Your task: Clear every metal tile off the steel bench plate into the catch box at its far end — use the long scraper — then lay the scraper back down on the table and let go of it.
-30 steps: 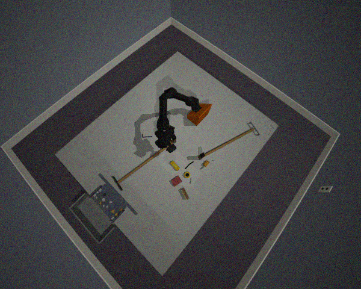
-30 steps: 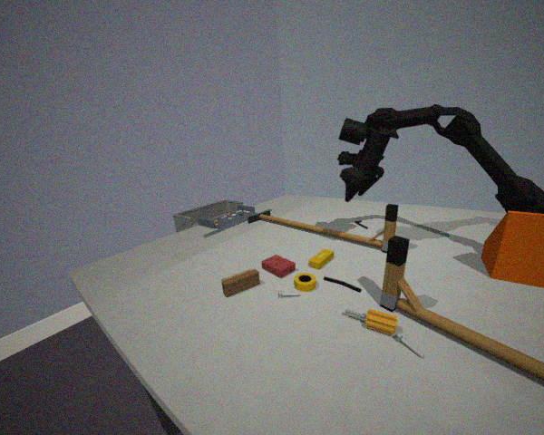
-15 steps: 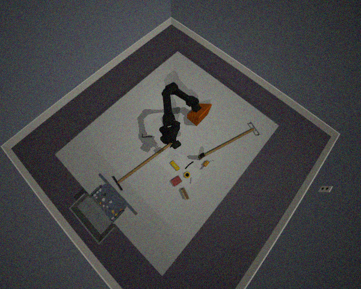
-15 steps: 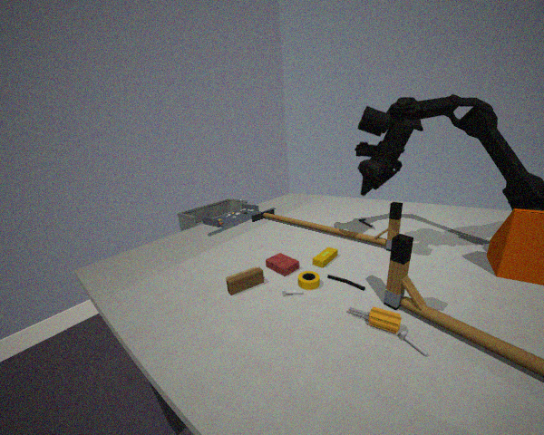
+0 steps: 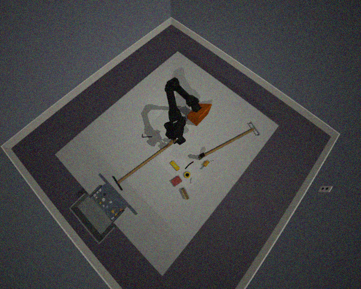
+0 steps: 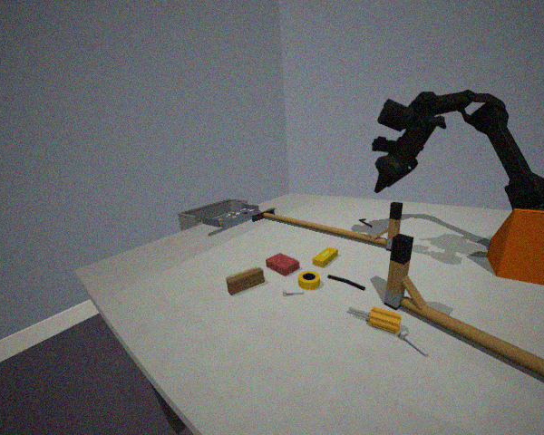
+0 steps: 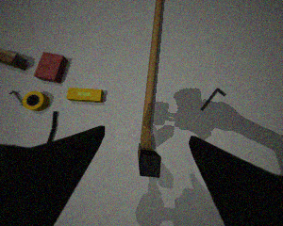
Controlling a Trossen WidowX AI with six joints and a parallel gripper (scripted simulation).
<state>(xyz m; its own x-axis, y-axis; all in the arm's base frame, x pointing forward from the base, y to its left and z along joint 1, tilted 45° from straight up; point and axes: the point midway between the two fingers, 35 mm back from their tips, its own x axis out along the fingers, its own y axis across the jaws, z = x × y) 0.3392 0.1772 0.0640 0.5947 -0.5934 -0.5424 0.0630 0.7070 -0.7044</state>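
The long scraper lies on the table. Its dark blade is near the steel bench plate, and its black-topped upright post is at the arm end. Several small pale and orange tiles are scattered on the plate. The catch box adjoins the plate's far side. My gripper is open and empty, above the scraper's post end. In the wrist view the shaft and post top show between the fingers, lower than them. The fingertips are hidden in the top view.
A second long tool with an open frame head lies to the side. Between the tools are a yellow block, a red block, a tape roll and a wooden block. A hex key lies beside the scraper.
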